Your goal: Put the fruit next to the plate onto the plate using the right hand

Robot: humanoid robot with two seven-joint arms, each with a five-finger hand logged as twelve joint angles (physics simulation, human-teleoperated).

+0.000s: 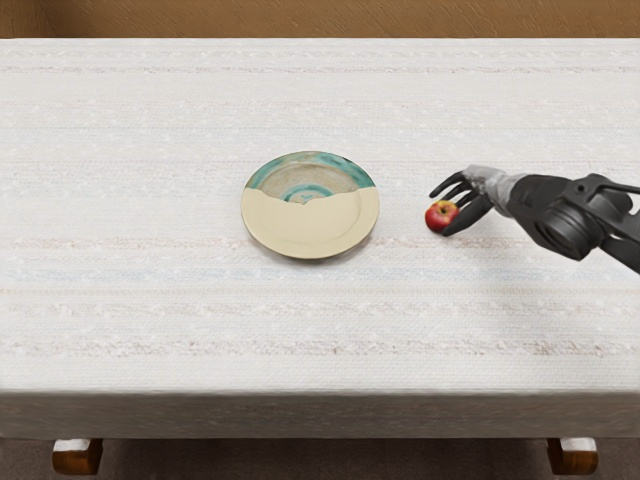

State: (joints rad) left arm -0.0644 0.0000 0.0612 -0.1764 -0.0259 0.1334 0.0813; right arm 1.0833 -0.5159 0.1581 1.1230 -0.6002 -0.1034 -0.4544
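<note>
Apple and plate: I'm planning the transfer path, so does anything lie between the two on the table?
Nothing visible does. The apple sits to the right of the plate, with only tablecloth between them. The right robot hand is at the apple's far side, away from the plate, so it does not block the path.

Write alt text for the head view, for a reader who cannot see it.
The right robot hand reaches in from the right to a red apple on a white table, its fingers spread around it. A cream and green plate lies apart, to the apple's left, with nothing on it.
</note>
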